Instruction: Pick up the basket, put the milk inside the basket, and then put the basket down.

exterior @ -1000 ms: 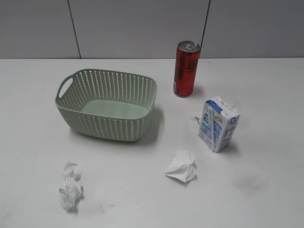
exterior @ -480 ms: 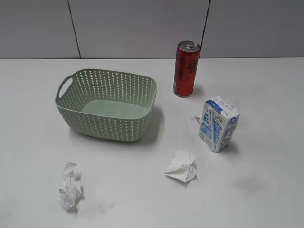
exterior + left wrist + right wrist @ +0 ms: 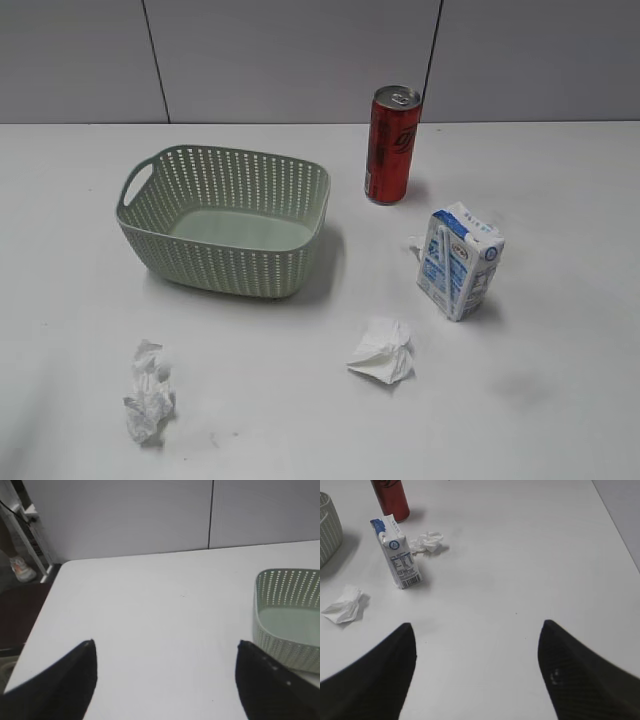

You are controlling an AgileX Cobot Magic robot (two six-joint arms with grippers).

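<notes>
Neither arm's fingers show in the exterior view, which looks down at a slant on a white surface (image 3: 560,420). The basket (image 3: 225,220) sits on it left of centre, upright and empty, a cut-out handle at its left end. The red can (image 3: 392,145) stands upright to the far right of the basket, apart from it. The milk (image 3: 459,261) stands upright on the right, nearer than the can and well apart from the basket, with a bit of crumpled white paper showing at its left edge. One paper ball (image 3: 383,351) lies near and left of the milk, and another paper ball (image 3: 149,391) lies at the near left, in front of the basket. In the left wrist view the left fingers (image 3: 55,690) are spread wide with nothing between them, above bare surface; the basket's end (image 3: 287,615) shows at the right edge, beyond the right-hand fingertip. In the right wrist view the right fingers (image 3: 590,680) are likewise parted and empty over bare surface. Farther off to the left the milk (image 3: 397,554) stands upright, a crumpled paper (image 3: 428,542) lies just beyond it, the flattened paper ball (image 3: 346,606) lies nearer left, and the can's base (image 3: 391,497) shows at the top.
</notes>
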